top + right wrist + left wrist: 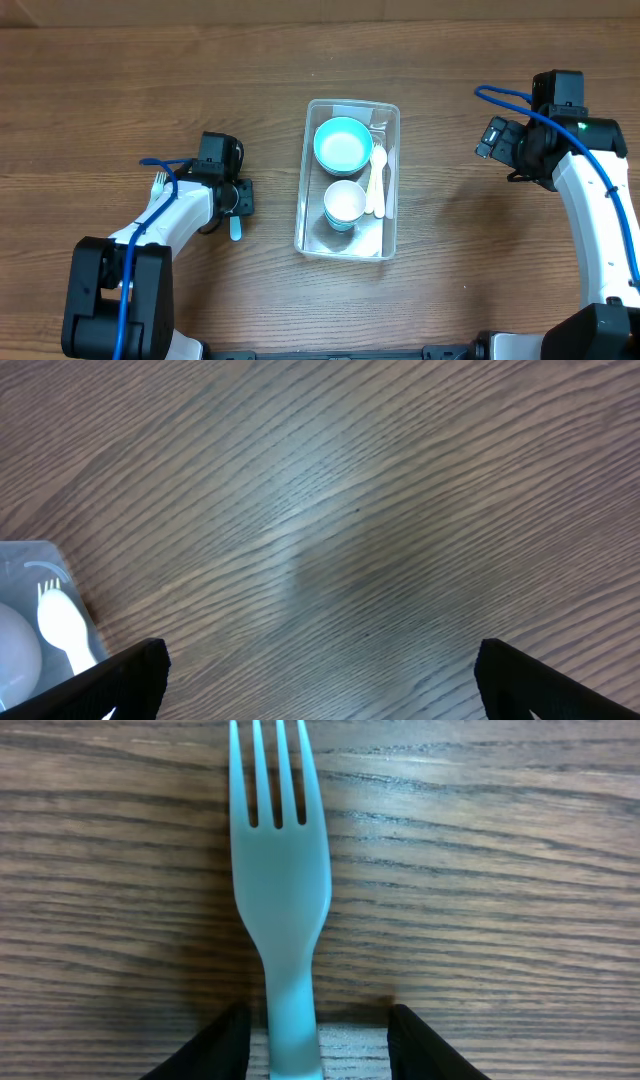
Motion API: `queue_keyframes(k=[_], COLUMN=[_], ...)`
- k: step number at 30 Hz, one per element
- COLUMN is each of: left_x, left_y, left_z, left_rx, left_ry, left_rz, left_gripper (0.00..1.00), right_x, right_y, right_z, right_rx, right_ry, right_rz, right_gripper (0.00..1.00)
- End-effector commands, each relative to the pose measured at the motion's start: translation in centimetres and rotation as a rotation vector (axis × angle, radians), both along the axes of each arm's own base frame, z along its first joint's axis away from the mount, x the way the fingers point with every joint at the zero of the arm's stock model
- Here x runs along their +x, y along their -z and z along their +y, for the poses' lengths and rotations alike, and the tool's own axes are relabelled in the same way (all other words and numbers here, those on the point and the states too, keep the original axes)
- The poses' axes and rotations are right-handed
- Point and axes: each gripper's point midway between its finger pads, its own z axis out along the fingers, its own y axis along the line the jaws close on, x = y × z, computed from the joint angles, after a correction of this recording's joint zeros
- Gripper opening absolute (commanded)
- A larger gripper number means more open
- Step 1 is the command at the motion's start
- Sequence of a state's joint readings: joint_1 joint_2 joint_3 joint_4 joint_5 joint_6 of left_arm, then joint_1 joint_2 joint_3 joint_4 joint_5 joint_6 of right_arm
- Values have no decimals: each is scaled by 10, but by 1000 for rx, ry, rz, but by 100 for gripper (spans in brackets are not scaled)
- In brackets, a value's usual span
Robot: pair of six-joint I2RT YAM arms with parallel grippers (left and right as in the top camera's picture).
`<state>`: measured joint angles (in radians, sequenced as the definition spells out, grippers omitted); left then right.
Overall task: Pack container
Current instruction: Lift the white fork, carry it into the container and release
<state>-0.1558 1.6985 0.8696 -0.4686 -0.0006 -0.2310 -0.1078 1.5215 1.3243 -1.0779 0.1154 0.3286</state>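
Overhead, the left arm [160,215] reaches from the lower left of the frame up and right over the wood table [150,80]. Its wrist is bent so the left gripper [237,200] points down at the tabletop, over a teal fork [236,229] left of center. The right arm [600,215] runs up the right edge and bends left at the upper right, a blue cable [510,100] looping over it. The right gripper [492,138] faces left, well apart from the container [390,215], which sits clear and rectangular at frame center. Only the overhead view shows the contents whole: a teal bowl [343,145] in the upper half, a white cup [345,202] in the lower half with some teal showing under its lower edge, and a cream spoon [377,182] along the right wall. Left wrist view only: the fork lies flat with tines toward the top of the frame. Its handle sits between the two black fingers [228,1042] at the bottom edge, which stand apart with a slim gap each side, not clamped. Right wrist view: mostly bare wood, fingers [135,678] spread wide at the bottom corners with nothing between them. A container corner pokes in at the lower left with a white fork [62,622] inside, which is hard to pick out overhead.
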Motion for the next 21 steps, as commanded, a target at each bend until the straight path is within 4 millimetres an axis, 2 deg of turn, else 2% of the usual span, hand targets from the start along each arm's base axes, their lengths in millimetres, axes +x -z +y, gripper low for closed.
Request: queue_keyframes(k=[1,6,8,10,15,18,21], left_x=[-7,-4,-1,11,26,33,35], left_y=[14,8,1,-22,-56,-81,-103], left_z=[2,8,11,13,7,-11,-41], left_rx=[25,58,80,104,86,29,-20], left_ry=[14,6,2,0,3,33,77], left_rz=[47,51,59,60,51,47,36], left_gripper=[33,13,12,10,7,7,6], right_x=[4,4,4,4,4,4,4], right_y=[-15,-15,-15,-15,-15,-15,-15], right_z=[-2,-2,-2,-2,-2,-2,-2], right_rx=[-13,-13,-13,-13,-13,-13,-13], right_ry=[0,0,0,0,0,0,0], right_rz=[-46,-46,-46,-46,-46,-46,-46], right_gripper=[100,100,100,100,100,100,100])
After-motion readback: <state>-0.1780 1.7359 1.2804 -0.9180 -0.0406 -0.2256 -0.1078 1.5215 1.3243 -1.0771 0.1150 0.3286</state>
